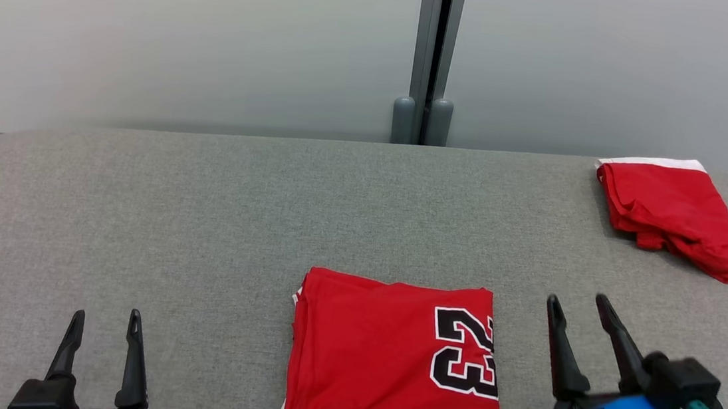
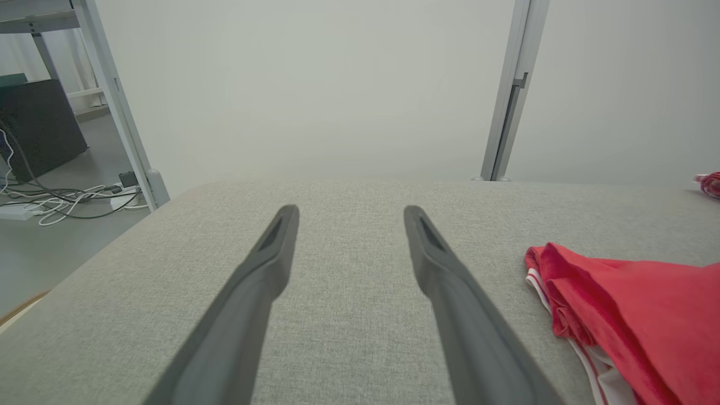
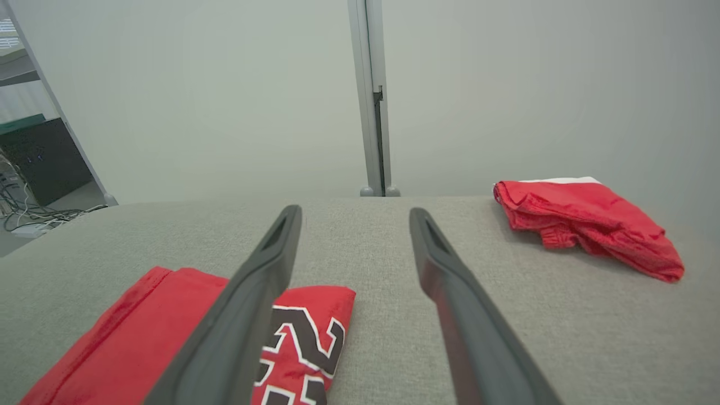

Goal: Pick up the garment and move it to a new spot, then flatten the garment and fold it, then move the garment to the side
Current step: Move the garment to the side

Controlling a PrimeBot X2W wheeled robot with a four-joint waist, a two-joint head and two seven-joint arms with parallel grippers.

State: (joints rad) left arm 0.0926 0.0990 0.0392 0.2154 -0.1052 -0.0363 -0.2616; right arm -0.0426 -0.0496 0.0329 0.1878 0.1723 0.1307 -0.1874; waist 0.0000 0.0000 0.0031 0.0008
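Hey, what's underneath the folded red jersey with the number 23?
The jersey lies flat on the grey table; its own folded layers and white trim show at the left edge. Anything between those layers or beneath it is covered.

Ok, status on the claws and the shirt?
Left claw open, empty. Right claw open, empty. Shirt folded, lying between them. Other red garment at far right.

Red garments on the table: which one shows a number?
The folded jersey at the near middle shows a black 23. The other red garment, at the far right corner, is plain with a white edge.
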